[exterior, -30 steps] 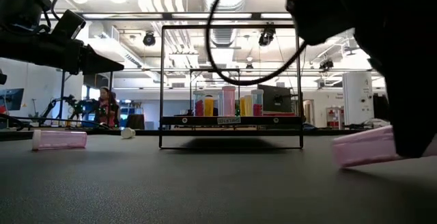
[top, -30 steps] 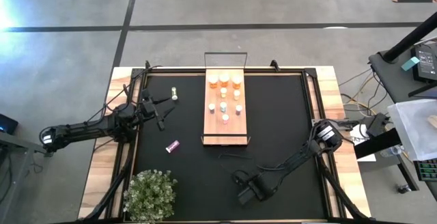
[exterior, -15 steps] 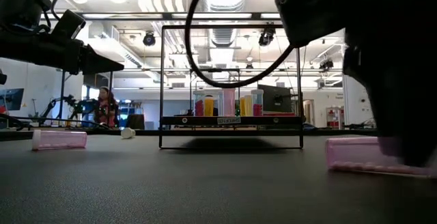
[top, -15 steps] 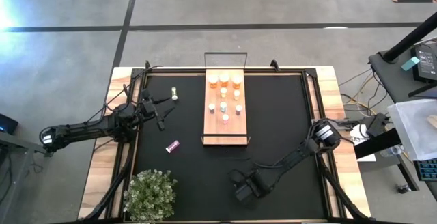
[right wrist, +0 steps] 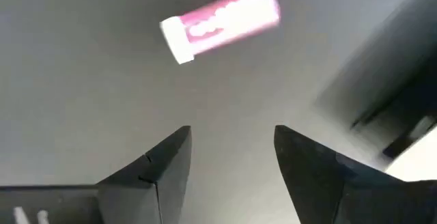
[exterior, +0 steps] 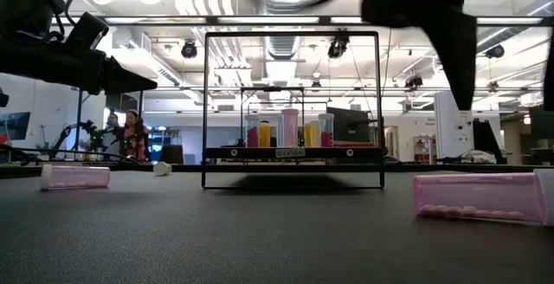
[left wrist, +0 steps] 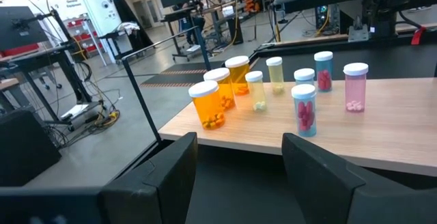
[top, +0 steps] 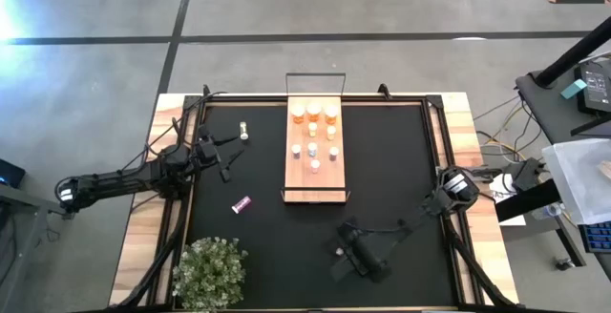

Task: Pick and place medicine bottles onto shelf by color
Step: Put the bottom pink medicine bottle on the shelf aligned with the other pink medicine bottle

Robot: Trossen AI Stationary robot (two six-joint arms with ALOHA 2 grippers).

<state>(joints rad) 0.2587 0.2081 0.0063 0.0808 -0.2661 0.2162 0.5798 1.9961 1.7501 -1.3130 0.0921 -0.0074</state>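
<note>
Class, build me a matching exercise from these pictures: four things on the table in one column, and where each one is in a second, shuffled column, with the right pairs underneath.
Column 1
1. amber bottles
2. pink bottle seen in the right wrist view
3. potted plant
4. left gripper

Column 2
A. open, hanging over the mat left of the shelf
B. lying on its side on the black mat, ahead of the open right gripper
C. standing upright in a row at the shelf's far end
D. at the table's near left corner

Pairs: 1-C, 2-B, 3-D, 4-A
</note>
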